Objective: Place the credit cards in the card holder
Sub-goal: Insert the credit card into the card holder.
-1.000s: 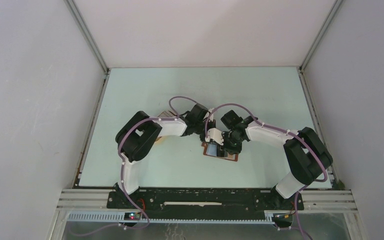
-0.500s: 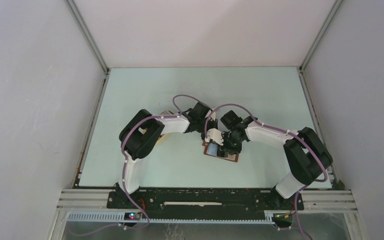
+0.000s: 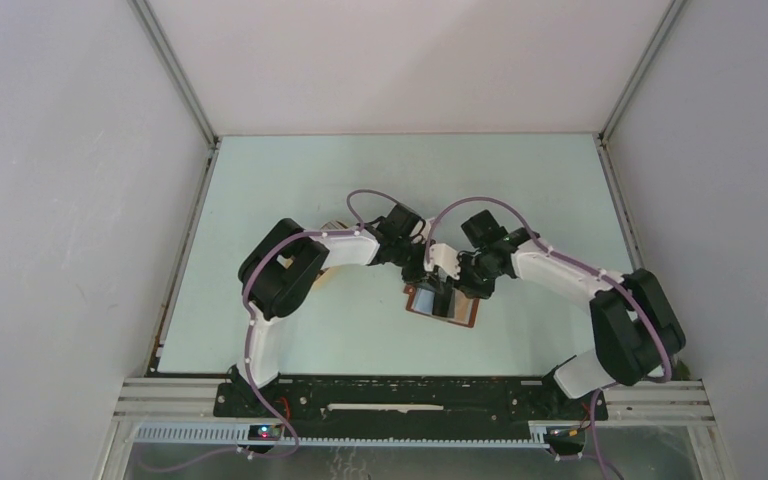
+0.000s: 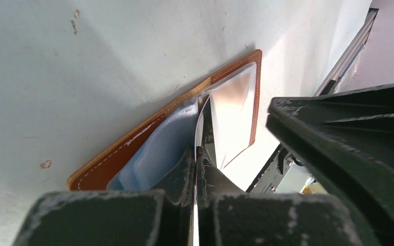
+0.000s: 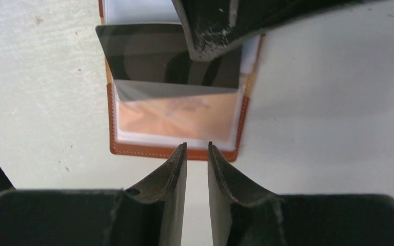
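The card holder lies open on the table, brown leather with a bluish pocket. A dark credit card stands half inside a clear pocket, over an orange card lying in that pocket. My left gripper is shut on the dark card's top edge, seen edge-on; its fingers show from above in the right wrist view. My right gripper hovers over the holder's near leather edge, open by a narrow gap with nothing in it.
A tan tray peeks out behind the left arm's elbow, mostly hidden. The right arm's black body sits close beside the left gripper. Grey enclosure walls ring the pale green table.
The right gripper has risen slightly over the holder and opened a little. The left gripper shifted slightly right, still pinching the dark card over the holder.
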You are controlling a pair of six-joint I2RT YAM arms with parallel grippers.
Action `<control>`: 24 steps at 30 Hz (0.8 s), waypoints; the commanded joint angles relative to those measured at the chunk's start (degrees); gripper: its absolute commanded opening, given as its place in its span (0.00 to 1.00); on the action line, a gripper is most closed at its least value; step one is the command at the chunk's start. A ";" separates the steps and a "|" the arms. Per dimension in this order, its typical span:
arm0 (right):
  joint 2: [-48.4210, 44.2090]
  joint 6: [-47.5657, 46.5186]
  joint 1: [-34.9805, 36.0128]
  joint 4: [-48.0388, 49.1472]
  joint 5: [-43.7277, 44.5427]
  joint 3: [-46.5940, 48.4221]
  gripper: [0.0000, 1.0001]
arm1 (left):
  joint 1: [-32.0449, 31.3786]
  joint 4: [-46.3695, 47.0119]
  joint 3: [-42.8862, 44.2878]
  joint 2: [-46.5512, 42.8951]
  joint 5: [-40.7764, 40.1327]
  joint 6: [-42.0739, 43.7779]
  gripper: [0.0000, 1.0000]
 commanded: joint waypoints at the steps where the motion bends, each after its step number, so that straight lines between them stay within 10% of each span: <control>1: -5.06 -6.48 -1.55 1.36 -3.41 -2.52 0.30 | -0.54 -6.89 0.12 2.48 -2.40 3.77 0.00; 24: 3.72 -11.78 2.73 1.54 2.83 -4.30 0.29 | 0.42 -11.62 2.82 3.94 2.29 5.60 0.00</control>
